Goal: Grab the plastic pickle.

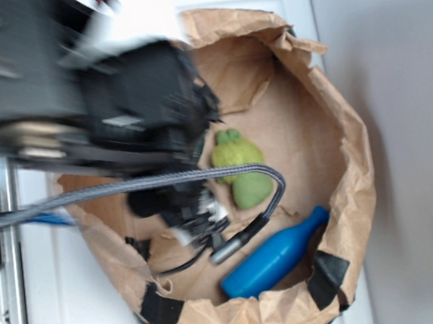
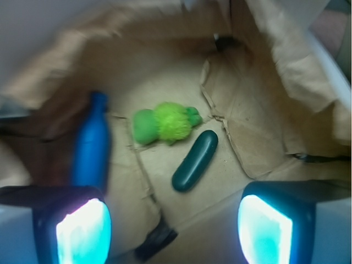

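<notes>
The plastic pickle [image 2: 195, 160] is a smooth dark green capsule lying slanted on the brown paper floor of the bag [image 2: 165, 82], just below and right of a fuzzy yellow-green plush toy [image 2: 165, 122]. My gripper [image 2: 174, 226] is open and empty above the bag, its two glowing pads [image 2: 82, 231] spread wide at the lower edge of the wrist view, the pickle ahead of the gap. In the exterior view the arm hides the pickle; the gripper [image 1: 195, 217] hangs over the left of the bag [image 1: 351, 142].
A blue plastic bottle [image 2: 91, 146] lies at the left of the bag floor in the wrist view, also showing in the exterior view [image 1: 274, 257]. The plush toy [image 1: 240, 167] lies mid-bag. Crumpled paper walls ring everything. A black cable [image 1: 203, 177] loops over the bag.
</notes>
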Controlling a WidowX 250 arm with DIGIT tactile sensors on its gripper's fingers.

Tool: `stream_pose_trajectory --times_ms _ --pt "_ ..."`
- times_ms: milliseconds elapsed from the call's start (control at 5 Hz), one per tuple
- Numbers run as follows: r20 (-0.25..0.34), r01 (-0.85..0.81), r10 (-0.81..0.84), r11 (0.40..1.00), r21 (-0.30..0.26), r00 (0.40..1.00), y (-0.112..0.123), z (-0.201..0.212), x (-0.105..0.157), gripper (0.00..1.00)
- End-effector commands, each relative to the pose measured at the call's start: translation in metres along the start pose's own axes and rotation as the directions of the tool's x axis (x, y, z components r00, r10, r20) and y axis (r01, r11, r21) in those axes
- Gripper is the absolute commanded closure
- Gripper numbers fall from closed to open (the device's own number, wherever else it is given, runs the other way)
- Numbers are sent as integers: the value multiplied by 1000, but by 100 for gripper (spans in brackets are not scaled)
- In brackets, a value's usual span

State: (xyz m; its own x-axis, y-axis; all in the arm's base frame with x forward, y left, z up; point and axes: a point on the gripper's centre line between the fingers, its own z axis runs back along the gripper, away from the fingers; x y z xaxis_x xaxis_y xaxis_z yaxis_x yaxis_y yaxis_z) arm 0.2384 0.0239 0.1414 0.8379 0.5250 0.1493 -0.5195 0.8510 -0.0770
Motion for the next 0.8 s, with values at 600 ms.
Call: stream_pose_trajectory --times_ms 600 --pt "94 -28 23 999 45 995 16 -103 46 0"
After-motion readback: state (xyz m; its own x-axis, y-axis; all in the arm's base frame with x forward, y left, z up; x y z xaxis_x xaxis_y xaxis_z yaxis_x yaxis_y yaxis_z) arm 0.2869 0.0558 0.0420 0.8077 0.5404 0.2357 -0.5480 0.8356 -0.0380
